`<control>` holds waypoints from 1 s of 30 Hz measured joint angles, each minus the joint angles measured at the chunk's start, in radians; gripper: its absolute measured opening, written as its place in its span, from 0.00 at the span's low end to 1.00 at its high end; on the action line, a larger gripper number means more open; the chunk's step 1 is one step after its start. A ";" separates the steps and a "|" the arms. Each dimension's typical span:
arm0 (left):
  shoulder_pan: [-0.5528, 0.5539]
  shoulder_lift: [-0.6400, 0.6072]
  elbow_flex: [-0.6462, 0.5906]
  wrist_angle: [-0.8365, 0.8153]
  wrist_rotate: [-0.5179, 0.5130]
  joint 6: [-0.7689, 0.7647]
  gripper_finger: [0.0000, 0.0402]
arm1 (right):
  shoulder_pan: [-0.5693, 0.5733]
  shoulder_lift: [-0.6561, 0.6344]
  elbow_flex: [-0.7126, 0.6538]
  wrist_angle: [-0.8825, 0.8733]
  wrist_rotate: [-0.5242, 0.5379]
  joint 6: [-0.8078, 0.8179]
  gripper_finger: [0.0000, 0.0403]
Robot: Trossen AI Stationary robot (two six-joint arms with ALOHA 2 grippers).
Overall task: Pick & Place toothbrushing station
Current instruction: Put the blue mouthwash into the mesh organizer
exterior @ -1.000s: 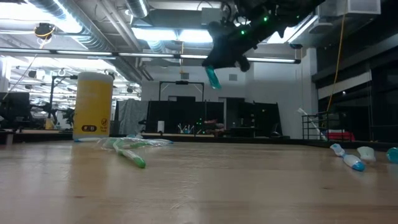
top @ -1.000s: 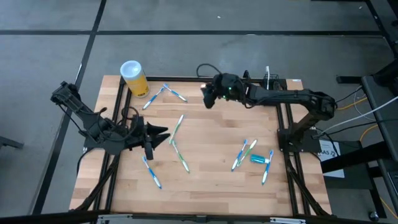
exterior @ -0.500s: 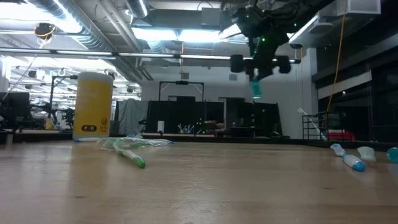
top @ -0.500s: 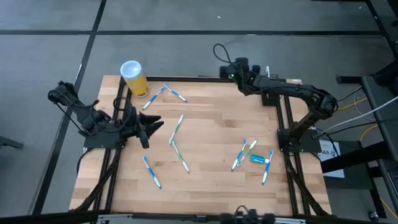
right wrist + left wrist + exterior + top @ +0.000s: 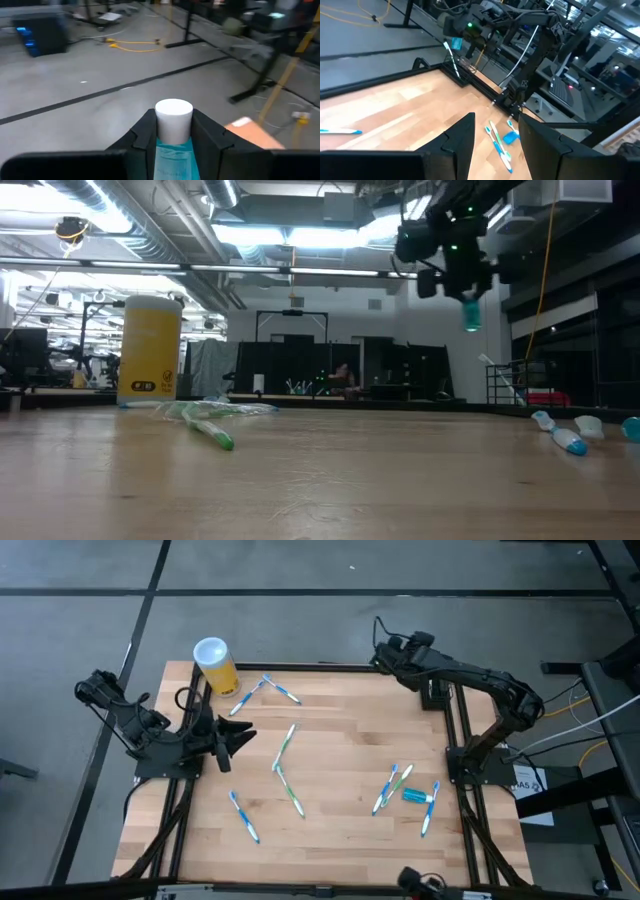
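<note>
1. Two arms are in play. The right end effector (image 5: 173,131) does the carrying, raised high over the far right edge of the worktop (image 5: 330,755). Its fingers are pressed against the sides of a teal tube (image 5: 173,147).
2. That tube hangs cap-up below the fingers in the low view, probably gripped by the cap so it can be lowered upright into a slot.
3. The toothbrushing station (image 5: 462,69) appears to be the small dark holder at the far right corner of the worktop, just below the raised tube in the left wrist view. A white toothbrush (image 5: 451,56) stands in it, and the arm mostly hides it from above.
4. The left end effector (image 5: 236,737) hovers over the left side with fingers parted and nothing between them, likely keeping clear.
5. Loose toothbrushes lie across the middle and right of the worktop, and a yellow cup (image 5: 216,664) stands at the far left corner, well away from the station
</note>
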 joint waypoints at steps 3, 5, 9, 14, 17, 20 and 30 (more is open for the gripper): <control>0.000 -0.021 0.000 -0.032 0.013 -0.030 0.37 | -0.001 0.000 -0.006 -0.179 0.023 0.183 0.23; 0.000 -0.036 0.000 -0.055 0.013 -0.051 0.37 | -0.001 0.000 -0.031 -0.288 0.030 0.323 0.23; 0.019 -0.068 0.000 -0.096 0.032 -0.090 0.37 | -0.005 0.000 -0.124 -0.404 0.022 0.585 0.23; 0.054 -0.095 0.000 -0.103 0.093 -0.107 0.37 | -0.020 0.000 -0.211 -0.415 0.024 0.770 0.23; 0.074 -0.098 0.000 -0.104 0.121 -0.106 0.37 | -0.044 0.000 -0.214 -0.390 0.061 0.775 0.23; 0.102 -0.097 0.000 -0.104 0.153 -0.109 0.37 | -0.089 0.000 -0.214 -0.381 0.075 0.774 0.23; 0.155 -0.097 0.000 -0.104 0.224 -0.130 0.37 | -0.188 0.000 -0.214 -0.324 0.111 0.709 0.23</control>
